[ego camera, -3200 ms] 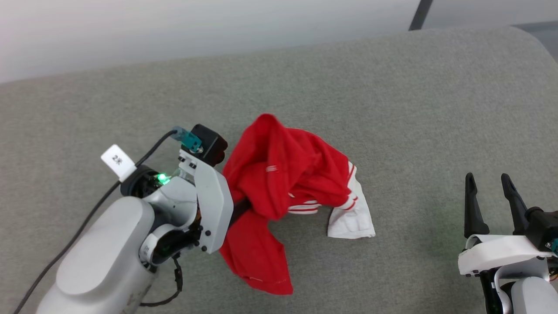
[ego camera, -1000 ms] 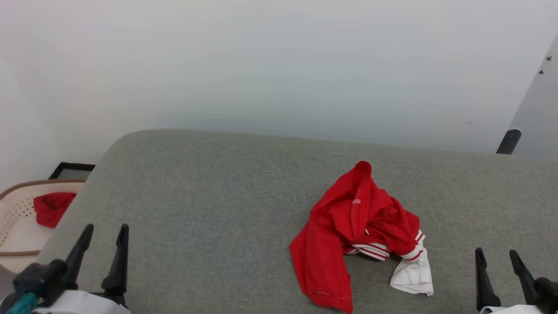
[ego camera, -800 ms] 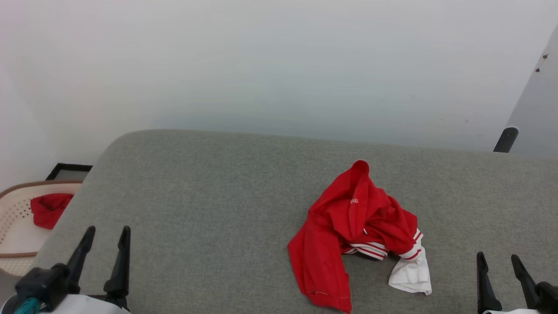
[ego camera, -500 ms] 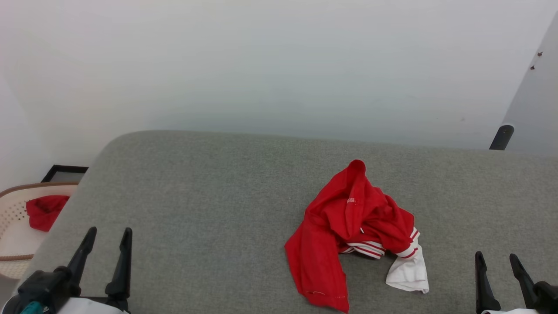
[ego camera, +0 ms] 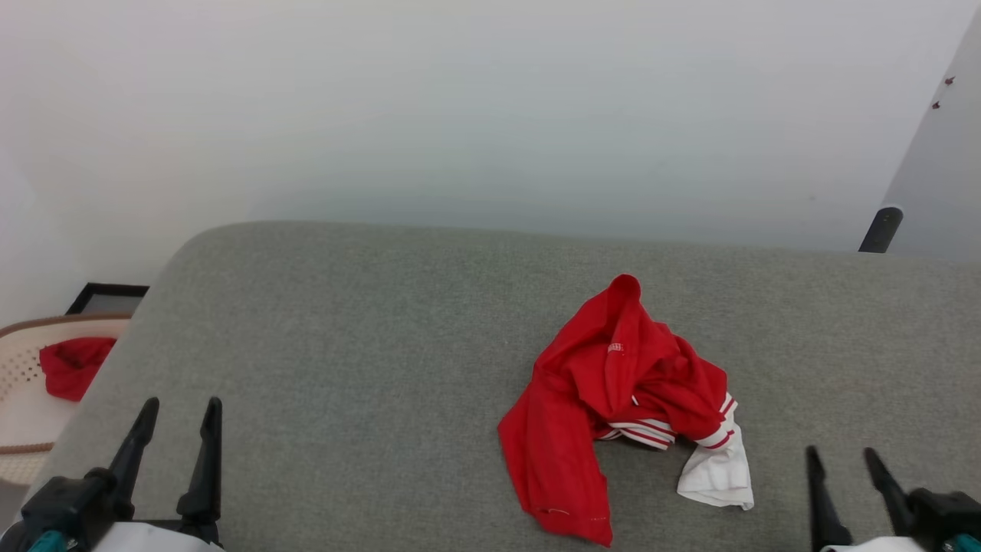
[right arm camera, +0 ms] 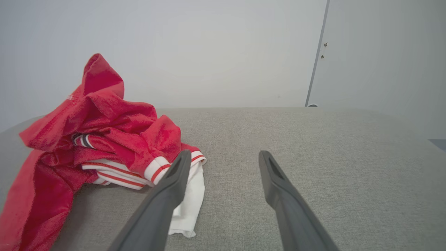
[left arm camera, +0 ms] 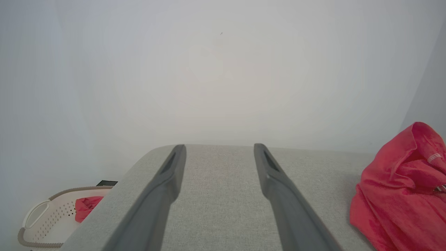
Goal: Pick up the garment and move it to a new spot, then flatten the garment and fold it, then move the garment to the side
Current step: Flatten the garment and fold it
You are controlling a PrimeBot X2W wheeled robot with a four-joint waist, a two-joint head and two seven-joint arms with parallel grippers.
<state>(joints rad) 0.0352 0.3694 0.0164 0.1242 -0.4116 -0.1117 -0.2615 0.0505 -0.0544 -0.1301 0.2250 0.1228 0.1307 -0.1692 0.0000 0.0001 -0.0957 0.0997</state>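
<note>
Whereas the left gripper (ego camera: 182, 402) was pressed into the garment (ego camera: 613, 383) three seconds back, it is now drawn back to the near left, and both it and the right gripper (ego camera: 841, 452) are spread wide and empty.
The garment is left crumpled right of centre on the grey padded surface (ego camera: 345, 345), nearer the right gripper: red folds peaked at the back, a red flap trailed forward, striped trim and a white sleeve spilled on its right; its small white print is visible on the peaked fold. A pale wall (ego camera: 460, 115) is seen behind, and a cream basket (ego camera: 15, 368) holding a small red cloth (ego camera: 69, 366) off the left end.
</note>
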